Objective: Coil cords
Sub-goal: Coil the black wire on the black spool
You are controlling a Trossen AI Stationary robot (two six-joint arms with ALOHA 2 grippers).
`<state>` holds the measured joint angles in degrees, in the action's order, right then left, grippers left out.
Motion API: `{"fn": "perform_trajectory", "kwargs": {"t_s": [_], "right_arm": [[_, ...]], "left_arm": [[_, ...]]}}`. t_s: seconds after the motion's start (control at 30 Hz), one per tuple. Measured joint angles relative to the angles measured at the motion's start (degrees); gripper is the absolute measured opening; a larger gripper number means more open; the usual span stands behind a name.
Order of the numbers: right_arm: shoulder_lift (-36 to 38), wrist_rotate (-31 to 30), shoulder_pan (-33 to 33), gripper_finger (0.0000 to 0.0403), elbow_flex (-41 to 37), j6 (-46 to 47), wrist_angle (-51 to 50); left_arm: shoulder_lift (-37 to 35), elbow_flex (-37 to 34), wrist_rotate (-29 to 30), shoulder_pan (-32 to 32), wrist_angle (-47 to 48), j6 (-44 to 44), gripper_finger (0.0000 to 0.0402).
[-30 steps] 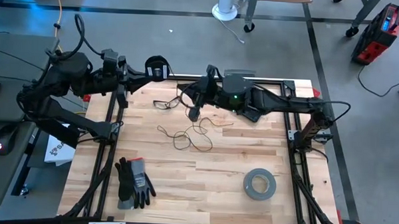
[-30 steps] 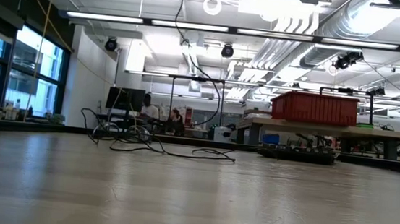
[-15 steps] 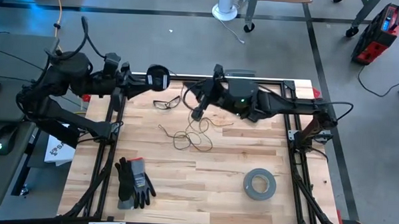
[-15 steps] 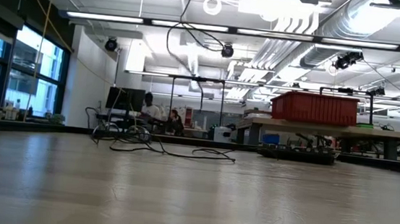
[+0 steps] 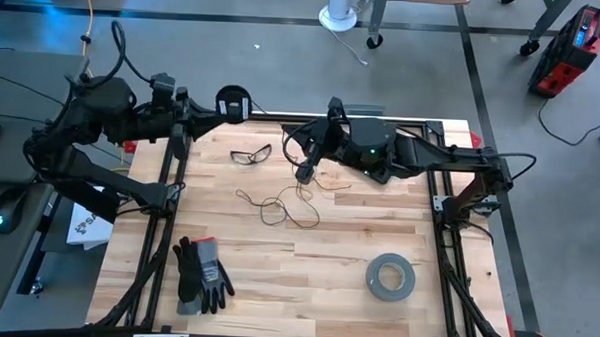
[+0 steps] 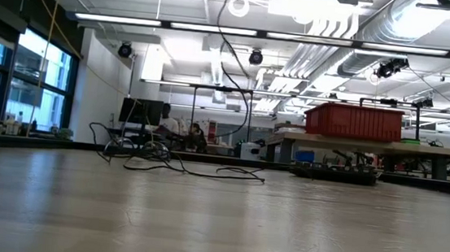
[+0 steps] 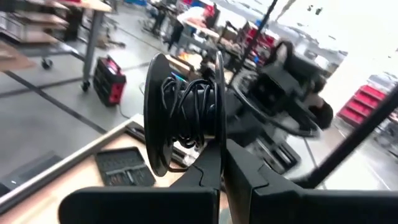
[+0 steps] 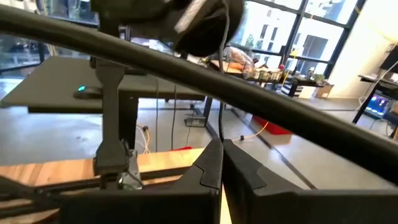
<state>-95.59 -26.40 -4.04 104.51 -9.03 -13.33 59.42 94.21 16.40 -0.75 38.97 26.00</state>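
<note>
Wooden table (image 5: pixel 358 241), workshop room, concrete floor (image 5: pixel 539 197)

Wood bench (image 5: pixel 358 241) carries: grey tape roll (image 5: pixel 389 277) near front right, well apart from pair of dark gloves (image 5: pixel 200 273) at front left by the frame. Safety glasses (image 5: pixel 251 153) lie near back edge, left of centre. Red toolbox (image 5: pixel 570 54) on floor, far right. Red crate (image 6: pixel 353 122) on a far table in the room.
</note>
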Motion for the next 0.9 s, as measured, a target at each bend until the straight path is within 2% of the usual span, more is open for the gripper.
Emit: {"fn": "perform_trajectory", "kwargs": {"t_s": [0.17,0.33,0.57,0.7,0.8,0.9], "right_arm": [[-0.14,1.0,-0.52,0.0,0.0,1.49,-1.24],[-1.15,3.99,-0.5,0.0,0.0,4.09,-0.6],[-3.04,7.48,-0.52,0.0,0.0,5.15,2.14],[-3.04,7.96,-0.48,0.0,0.0,3.91,7.7],[-3.04,9.13,-0.37,0.0017,0.0,-1.19,12.05],[-3.04,9.32,0.04,0.0056,0.0,-3.29,15.78]], "left_arm": [[-0.09,0.0,3.71,0.02,-2.18,0.33,0.0],[0.0,-0.02,6.18,0.02,-9.81,0.87,0.0],[0.21,-0.04,6.37,0.03,-22.08,6.94,0.0],[0.13,-0.04,4.88,0.03,-28.94,9.98,0.0],[0.29,-0.04,3.96,0.02,-31.88,11.57,0.0],[0.57,-0.04,2.07,0.0,-32.57,11.78,0.0]]}}
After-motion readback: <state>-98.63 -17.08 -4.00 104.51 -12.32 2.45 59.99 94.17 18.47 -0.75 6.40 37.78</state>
